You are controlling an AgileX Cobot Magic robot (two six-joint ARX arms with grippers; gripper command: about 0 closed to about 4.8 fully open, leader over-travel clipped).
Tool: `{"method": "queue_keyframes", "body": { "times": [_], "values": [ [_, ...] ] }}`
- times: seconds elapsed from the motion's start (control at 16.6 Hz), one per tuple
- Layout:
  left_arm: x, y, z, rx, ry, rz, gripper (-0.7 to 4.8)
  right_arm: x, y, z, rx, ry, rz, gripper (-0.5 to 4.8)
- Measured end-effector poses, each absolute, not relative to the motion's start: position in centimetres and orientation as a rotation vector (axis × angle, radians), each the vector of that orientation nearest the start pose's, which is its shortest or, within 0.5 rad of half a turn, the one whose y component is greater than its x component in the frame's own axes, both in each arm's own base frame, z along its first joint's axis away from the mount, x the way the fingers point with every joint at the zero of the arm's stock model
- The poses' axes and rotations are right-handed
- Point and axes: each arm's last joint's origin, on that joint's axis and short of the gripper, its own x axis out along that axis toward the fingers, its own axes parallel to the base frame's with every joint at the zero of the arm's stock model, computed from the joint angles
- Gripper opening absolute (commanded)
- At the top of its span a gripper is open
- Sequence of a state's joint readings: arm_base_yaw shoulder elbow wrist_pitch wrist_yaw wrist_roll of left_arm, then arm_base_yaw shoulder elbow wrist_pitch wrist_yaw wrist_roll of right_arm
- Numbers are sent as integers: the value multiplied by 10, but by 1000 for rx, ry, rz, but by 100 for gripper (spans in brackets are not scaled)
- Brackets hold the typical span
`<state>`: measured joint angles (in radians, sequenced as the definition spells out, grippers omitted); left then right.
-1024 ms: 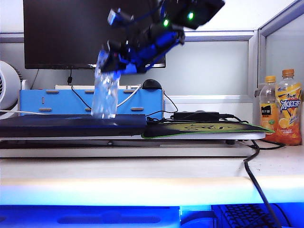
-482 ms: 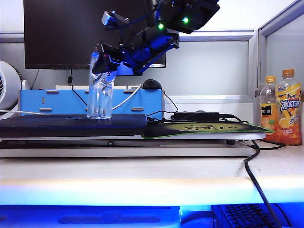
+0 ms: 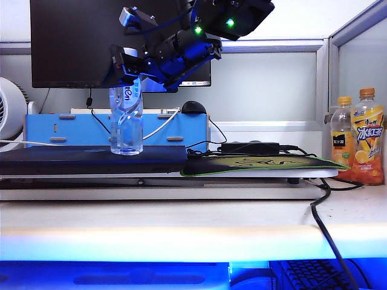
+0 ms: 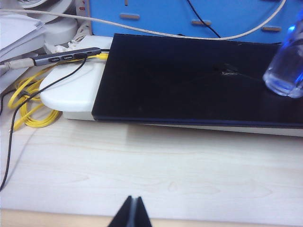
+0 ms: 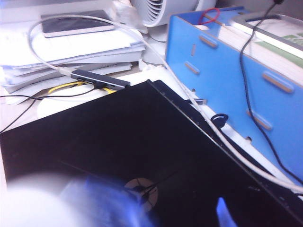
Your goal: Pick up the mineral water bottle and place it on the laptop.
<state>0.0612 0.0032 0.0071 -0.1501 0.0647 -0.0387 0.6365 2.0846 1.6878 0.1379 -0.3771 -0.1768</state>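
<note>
The mineral water bottle (image 3: 126,124), clear with a white-purple label, stands upright on the laptop (image 3: 72,160), a flat dark slab on a white stand. My right gripper (image 3: 126,72) hovers at the bottle's top with its jaws spread either side of the neck, and the white cap shows above them. In the right wrist view the bottle (image 5: 94,203) is a pale blur over the laptop (image 5: 118,142), with one blue fingertip (image 5: 220,210) off to its side. My left gripper (image 4: 133,213) is shut over the bare wooden desk, short of the laptop (image 4: 189,80) and the bottle (image 4: 286,66).
A black monitor (image 3: 91,42) and a blue box (image 3: 72,130) stand behind the laptop. A mouse pad (image 3: 260,163) with a black power brick (image 3: 251,147) lies to the right. Two orange drink bottles (image 3: 366,136) stand at far right. A yellow cable (image 4: 28,101) and USB hub (image 4: 61,56) lie beside the stand.
The bottle went from tilted and hanging in the right gripper to standing upright on the laptop. The right gripper spread its jaws and shifted slightly left.
</note>
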Motion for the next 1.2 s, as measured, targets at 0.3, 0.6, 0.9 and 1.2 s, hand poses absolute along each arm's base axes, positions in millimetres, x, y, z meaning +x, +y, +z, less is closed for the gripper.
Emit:
{"method": "queue_keyframes", "body": {
  "times": [0.3, 0.6, 0.9, 1.2],
  "values": [
    [96, 4, 151, -48, 146, -1, -2, 389, 300, 275, -196, 136, 1016, 479],
    [96, 4, 151, -48, 146, -1, -2, 388, 298, 291, -191, 66, 988, 479],
    [96, 4, 151, -48, 146, -1, -2, 379, 290, 345, -193, -88, 911, 479],
    [96, 4, 151, -48, 146, -1, -2, 347, 249, 440, -167, -238, 711, 299]
  ]
}}
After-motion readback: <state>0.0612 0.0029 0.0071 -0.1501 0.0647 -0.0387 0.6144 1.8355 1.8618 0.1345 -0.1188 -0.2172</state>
